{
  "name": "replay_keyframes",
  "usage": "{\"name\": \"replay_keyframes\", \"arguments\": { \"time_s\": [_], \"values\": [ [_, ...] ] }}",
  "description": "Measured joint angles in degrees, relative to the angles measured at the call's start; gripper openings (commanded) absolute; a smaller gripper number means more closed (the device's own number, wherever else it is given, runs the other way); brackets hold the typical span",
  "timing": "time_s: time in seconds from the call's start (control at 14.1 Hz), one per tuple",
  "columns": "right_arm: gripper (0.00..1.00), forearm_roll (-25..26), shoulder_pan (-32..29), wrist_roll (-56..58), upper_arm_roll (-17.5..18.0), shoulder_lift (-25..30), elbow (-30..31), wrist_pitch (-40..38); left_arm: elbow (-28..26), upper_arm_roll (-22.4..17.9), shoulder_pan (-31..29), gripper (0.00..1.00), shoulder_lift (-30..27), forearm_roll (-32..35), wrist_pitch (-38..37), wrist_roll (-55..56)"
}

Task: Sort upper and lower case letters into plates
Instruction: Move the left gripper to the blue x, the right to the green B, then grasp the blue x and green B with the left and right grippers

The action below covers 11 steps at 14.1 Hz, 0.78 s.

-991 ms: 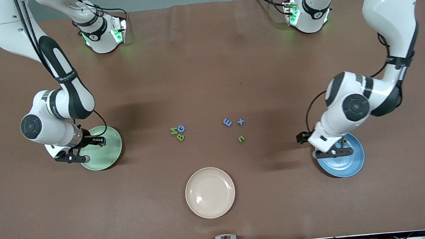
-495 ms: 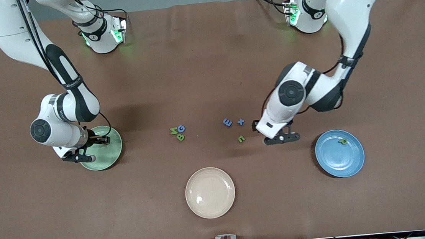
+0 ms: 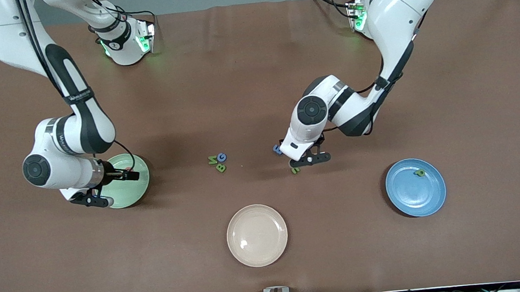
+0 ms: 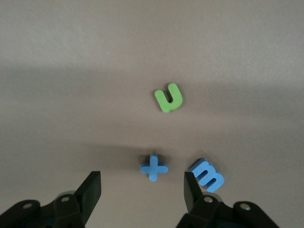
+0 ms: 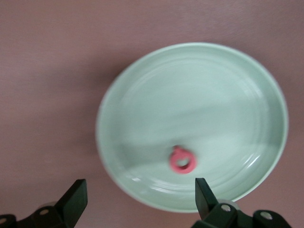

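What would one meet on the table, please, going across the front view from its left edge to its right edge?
Right gripper over the mint green plate → letter cluster N, G, B → cream-beige plate → left gripper over the small letters → blue plate holding a green letter.

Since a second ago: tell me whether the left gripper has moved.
Yes. The left gripper has left the blue plate and crossed toward the table's middle; it now hangs over the small blue and green letters, jaws open.
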<state>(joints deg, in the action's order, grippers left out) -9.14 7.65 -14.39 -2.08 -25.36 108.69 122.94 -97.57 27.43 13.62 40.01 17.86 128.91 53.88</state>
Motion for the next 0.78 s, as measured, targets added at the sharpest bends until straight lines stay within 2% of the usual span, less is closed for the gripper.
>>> {"name": "replay_keyframes", "arguments": {
  "time_s": [0.21,0.5,0.78],
  "values": [
    [1.0,-0.04,7.28,-12.74,0.55,-0.09,0.02,2.04,0.2,-0.56,0.74,0.69,0.89,0.0,0.03,0.53],
    [1.0,-0.05,18.29,-28.38,0.72,-1.67,0.59,9.09,0.25,-0.65,0.87,0.68,2.03,0.05,0.66,0.54],
    [1.0,-0.05,22.68,-38.27,0.67,-4.77,0.67,16.43,0.43,-0.69,0.96,0.66,3.44,0.11,1.87,0.54]
  ]
}}
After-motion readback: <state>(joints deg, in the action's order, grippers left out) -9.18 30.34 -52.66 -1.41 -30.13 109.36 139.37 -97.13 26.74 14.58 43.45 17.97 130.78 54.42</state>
